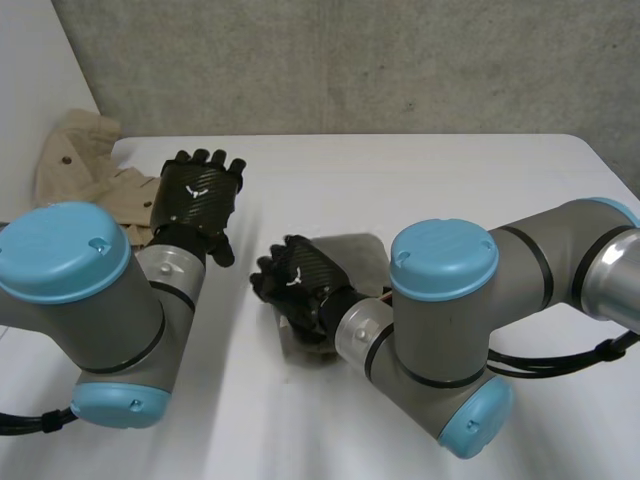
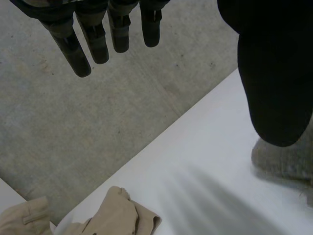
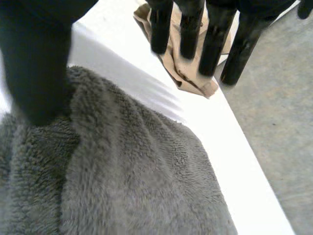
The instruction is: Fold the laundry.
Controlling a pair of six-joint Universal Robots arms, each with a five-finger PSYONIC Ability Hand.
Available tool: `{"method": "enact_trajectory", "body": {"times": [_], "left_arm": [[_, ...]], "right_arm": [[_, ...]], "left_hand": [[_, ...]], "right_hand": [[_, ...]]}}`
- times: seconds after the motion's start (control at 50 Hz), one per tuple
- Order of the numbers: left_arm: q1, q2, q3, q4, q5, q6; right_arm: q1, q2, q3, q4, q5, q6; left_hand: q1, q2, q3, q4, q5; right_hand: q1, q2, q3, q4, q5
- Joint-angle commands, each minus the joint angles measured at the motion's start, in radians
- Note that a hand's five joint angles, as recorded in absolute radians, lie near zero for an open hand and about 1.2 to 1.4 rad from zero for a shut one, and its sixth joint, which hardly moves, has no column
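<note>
A grey fleece towel (image 1: pixel 356 254) lies folded in the middle of the white table (image 1: pixel 430 180). My right hand (image 1: pixel 295 280) hovers just over it with the fingers straight and apart. In the right wrist view the towel (image 3: pixel 137 171) spreads under the palm, the fingers (image 3: pixel 195 29) reach out past it, and the thumb (image 3: pixel 34 68) hangs close above a raised fold. My left hand (image 1: pixel 200 192) is lifted off the table to the left of the towel, fingers (image 2: pixel 98 39) straight and thumb (image 2: pixel 274 78) apart, holding nothing. The towel's edge (image 2: pixel 288 164) lies to the right of that thumb.
A crumpled beige garment (image 1: pixel 80 165) lies at the table's far left corner, also seen beyond my left hand (image 2: pixel 115 218) and past my right fingertips (image 3: pixel 181 66). Grey concrete floor (image 2: pixel 98 127) runs beyond the table's far edge. My two arms crowd the near side.
</note>
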Motion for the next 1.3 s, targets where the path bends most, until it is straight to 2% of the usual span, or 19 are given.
{"method": "enact_trajectory", "body": {"times": [0.02, 0.06, 0.14, 0.22, 0.36, 0.48, 0.58, 0.7, 0.78, 0.9, 0.96, 1.04, 1.14, 1.3], "left_arm": [[-0.034, -0.029, 0.052, -0.004, 0.022, -0.054], [-0.060, -0.050, 0.070, -0.004, 0.041, -0.079], [-0.117, -0.122, 0.127, -0.049, 0.119, -0.146], [-0.129, -0.186, 0.179, -0.131, 0.154, -0.183], [-0.125, -0.320, 0.269, -0.312, 0.139, -0.182], [-0.114, -0.351, 0.303, -0.410, 0.059, -0.176], [-0.117, -0.336, 0.303, -0.412, 0.039, -0.177], [-0.131, -0.228, 0.297, -0.407, 0.057, -0.180], [-0.129, -0.150, 0.299, -0.407, 0.129, -0.185], [-0.117, -0.026, 0.305, -0.415, 0.300, -0.189], [-0.093, 0.032, 0.306, -0.422, 0.367, -0.191], [-0.062, 0.079, 0.306, -0.453, 0.395, -0.192], [-0.059, 0.086, 0.303, -0.465, 0.397, -0.196], [-0.054, 0.085, 0.294, -0.465, 0.397, -0.238]], "right_arm": [[-0.168, -0.077, 0.020, 0.015, 0.018, 0.275], [-0.240, -0.119, 0.034, 0.023, 0.016, 0.379], [-0.308, -0.124, 0.027, 0.058, 0.006, 0.482], [-0.317, -0.050, -0.001, 0.109, -0.005, 0.496], [-0.317, 0.076, -0.076, 0.184, -0.007, 0.487], [-0.310, 0.133, -0.118, 0.221, 0.006, 0.435], [-0.319, 0.103, -0.104, 0.224, 0.012, 0.398], [-0.322, -0.023, -0.012, 0.171, 0.015, 0.429], [-0.352, -0.119, 0.120, 0.068, 0.027, 0.485], [-0.392, -0.198, 0.246, 0.046, 0.030, 0.587], [-0.411, -0.203, 0.301, 0.048, 0.018, 0.648], [-0.411, -0.203, 0.350, 0.046, 0.010, 0.689], [-0.409, -0.167, 0.369, 0.034, 0.001, 0.703], [-0.399, -0.075, 0.318, -0.001, -0.037, 0.809]], "left_hand": [[0.005, -0.008, -0.014, -0.008, -0.030], [0.005, -0.008, -0.014, -0.008, -0.030], [0.023, 0.010, 0.003, 0.009, -0.013], [0.023, 0.010, 0.003, 0.009, -0.012], [0.023, 0.010, 0.003, 0.009, -0.012], [0.023, 0.010, 0.003, 0.009, -0.012], [0.020, 0.007, 0.000, 0.006, -0.015], [-0.004, -0.017, -0.023, -0.017, -0.039], [0.005, -0.008, -0.014, -0.008, -0.030], [0.017, 0.004, -0.003, 0.003, -0.018], [0.017, 0.004, -0.003, 0.003, -0.018], [0.017, 0.004, -0.003, 0.004, -0.018], [0.020, 0.007, 0.000, 0.006, -0.015], [0.017, 0.004, -0.003, 0.003, -0.018]], "right_hand": [[-0.116, -0.209, -0.221, -0.226, -0.236], [-0.116, -0.209, -0.221, -0.226, -0.236], [-0.116, -0.209, -0.221, -0.226, -0.236], [-0.116, -0.209, -0.221, -0.226, -0.236], [-0.116, -0.209, -0.221, -0.226, -0.236], [-0.116, -0.209, -0.221, -0.226, -0.236], [-0.116, -0.209, -0.221, -0.226, -0.236], [-0.116, -0.209, -0.221, -0.226, -0.236], [-0.116, -0.209, -0.221, -0.226, -0.236], [-0.116, -0.209, -0.221, -0.226, -0.236], [-0.116, -0.209, -0.221, -0.226, -0.236], [-0.116, -0.209, -0.221, -0.226, -0.236], [-0.116, -0.209, -0.221, -0.226, -0.236], [-0.050, -0.143, -0.155, -0.160, -0.170]]}}
